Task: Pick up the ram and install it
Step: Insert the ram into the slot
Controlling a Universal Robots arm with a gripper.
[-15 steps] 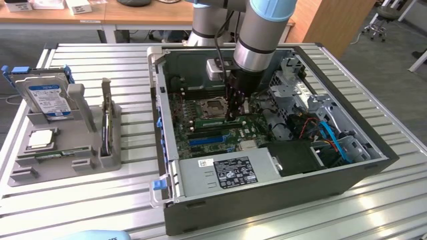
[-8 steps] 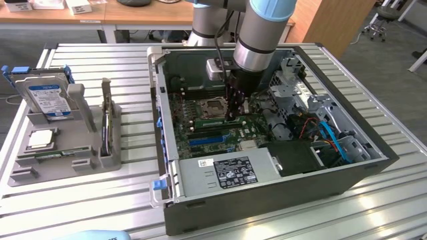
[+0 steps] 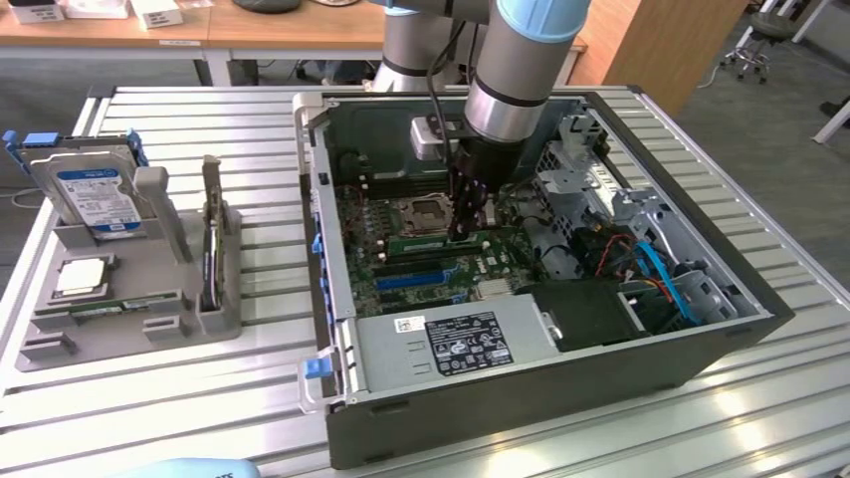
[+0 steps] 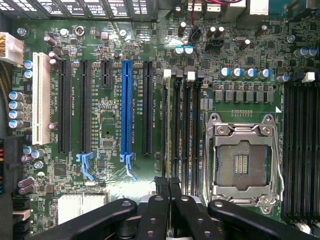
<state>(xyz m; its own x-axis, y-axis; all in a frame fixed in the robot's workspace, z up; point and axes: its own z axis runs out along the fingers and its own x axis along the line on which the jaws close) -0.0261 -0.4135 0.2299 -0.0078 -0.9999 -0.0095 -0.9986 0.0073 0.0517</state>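
My gripper point(image 3: 463, 234) reaches down inside the open computer case point(image 3: 691, 349), low over the motherboard beside the empty processor socket point(image 3: 428, 211). In the wrist view its black fingers point(image 4: 161, 210) are pressed together, shut on the ram point(image 4: 165, 130). The ram shows edge-on as a thin strip running away from the fingertips. It lies along the memory slot closest to the black and blue expansion slots point(image 4: 126, 110), with a white latch point(image 4: 167, 74) at its far end. I cannot tell whether it is seated in that slot. More empty memory slots point(image 4: 187, 125) lie between it and the socket point(image 4: 242, 160).
On the exterior view's left, a grey tray point(image 3: 40, 349) carries a hard drive point(image 3: 94, 194), a square silver processor point(image 3: 83, 277) and another green stick point(image 3: 126, 304). Inside the case are a power supply point(image 3: 452, 344), drive cages and blue cables point(image 3: 664, 279) on the exterior view's right.
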